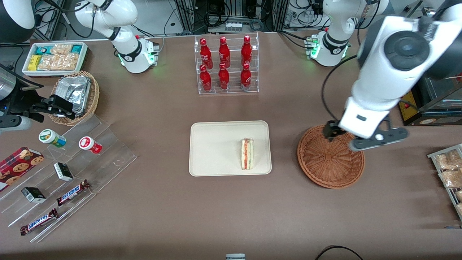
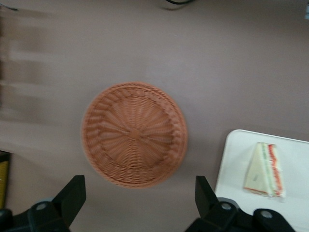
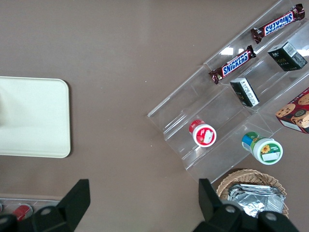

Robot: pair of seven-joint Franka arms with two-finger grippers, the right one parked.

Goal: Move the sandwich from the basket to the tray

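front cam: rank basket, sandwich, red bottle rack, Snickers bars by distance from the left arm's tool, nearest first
Tool open, above the basket rim.
1. Round reddish-brown wicker basket: directly beneath.
2. Triangular white-bread sandwich: on the cream tray.
3. Clear rack of red bottles: farther from camera.
4. Snickers bars: parked arm's end.

A robotics lab dressed as a snack counter; white robot arm bases (image 1: 135, 57) bolted to a brown table (image 1: 162, 202); tangled cables and what look like metal equipment racks (image 1: 231, 14) along its edge; clear acrylic rack of red bottles (image 1: 226, 65); stepped acrylic display with chocolate bars (image 1: 72, 192).
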